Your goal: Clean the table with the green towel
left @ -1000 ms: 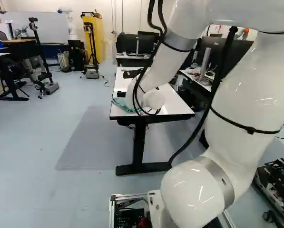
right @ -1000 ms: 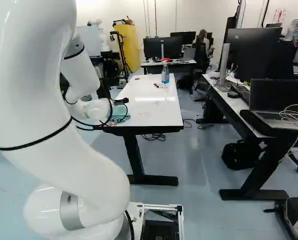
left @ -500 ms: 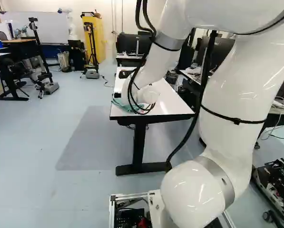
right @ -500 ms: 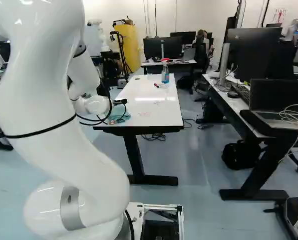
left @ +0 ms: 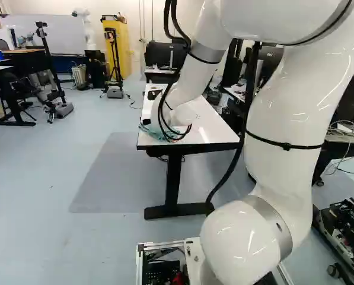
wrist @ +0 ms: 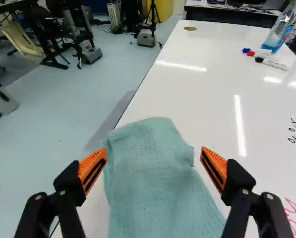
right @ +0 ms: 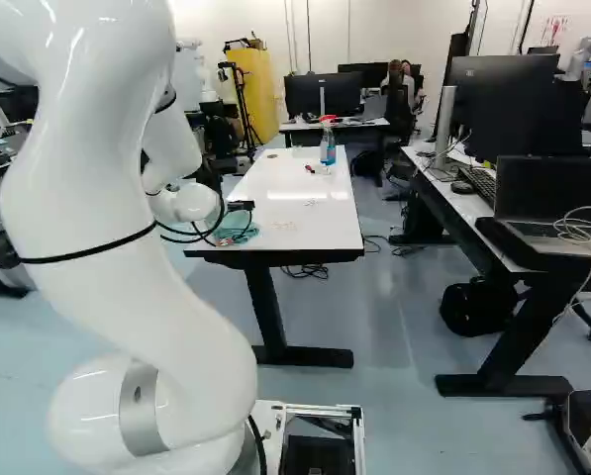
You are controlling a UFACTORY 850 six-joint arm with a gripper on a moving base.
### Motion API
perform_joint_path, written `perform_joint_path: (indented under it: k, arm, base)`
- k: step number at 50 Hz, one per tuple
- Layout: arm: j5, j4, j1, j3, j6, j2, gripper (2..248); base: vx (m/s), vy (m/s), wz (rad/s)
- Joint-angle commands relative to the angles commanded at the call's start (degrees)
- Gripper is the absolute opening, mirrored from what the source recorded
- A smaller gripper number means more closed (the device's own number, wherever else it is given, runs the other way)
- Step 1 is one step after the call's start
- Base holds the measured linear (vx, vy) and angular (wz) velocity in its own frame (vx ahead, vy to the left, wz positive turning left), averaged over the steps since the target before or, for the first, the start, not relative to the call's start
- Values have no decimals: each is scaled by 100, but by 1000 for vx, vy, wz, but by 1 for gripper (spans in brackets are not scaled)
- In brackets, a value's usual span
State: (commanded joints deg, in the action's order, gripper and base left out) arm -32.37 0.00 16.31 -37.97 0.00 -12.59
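The tool (right: 241, 206) stands with its orange-padded fingers apart, the green towel (wrist: 150, 173) between them on the white tabletop (wrist: 202, 99) by its long edge, well apart from the spray bottle (wrist: 284, 27) and markers (wrist: 271, 63).

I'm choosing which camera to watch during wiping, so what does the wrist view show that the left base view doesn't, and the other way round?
Only the wrist view: the spray bottle, the markers and the orange pads of the gripper, open on either side of the towel.

Only the left base view: the arm's white links, the table's black leg and the whiteboard.

Both: the green towel and the white tabletop.
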Motion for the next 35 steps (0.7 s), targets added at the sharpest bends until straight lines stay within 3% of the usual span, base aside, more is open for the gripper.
perform_joint_path:
  k: [35]
  arm:
    - [673,114,-1,-295,0,-250,247]
  base:
    - [0,0,0]
